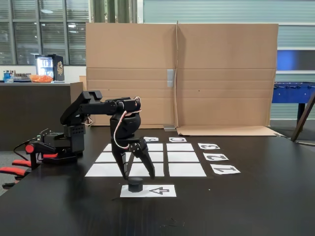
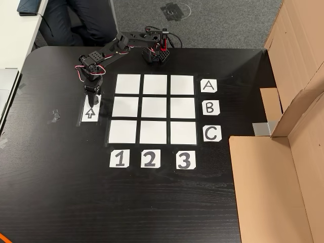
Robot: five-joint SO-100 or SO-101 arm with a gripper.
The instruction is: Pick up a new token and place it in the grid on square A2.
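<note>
The black token point(image 1: 135, 184) sits on the left end of the white arrow sheet point(image 1: 160, 191), in front of the grid point(image 1: 179, 157). My gripper point(image 1: 138, 176) points straight down over it, open, its two fingers spread to either side just above the token's top. In the other view the gripper point(image 2: 92, 96) hangs over the top end of the arrow sheet point(image 2: 89, 112) and hides the token. All nine squares of the grid point(image 2: 156, 108) are bare. Square A2 point(image 2: 156, 84) is the middle one of row A; in the fixed view, square A2 point(image 1: 104, 158) lies behind the gripper.
The arm's base point(image 2: 156, 53) stands at the table's left edge. Labels A B C point(image 2: 209, 107) and 1 2 3 point(image 2: 149, 159) border the grid. A cardboard wall point(image 1: 197, 73) closes the back, and its flap point(image 2: 263, 187) lies on the table.
</note>
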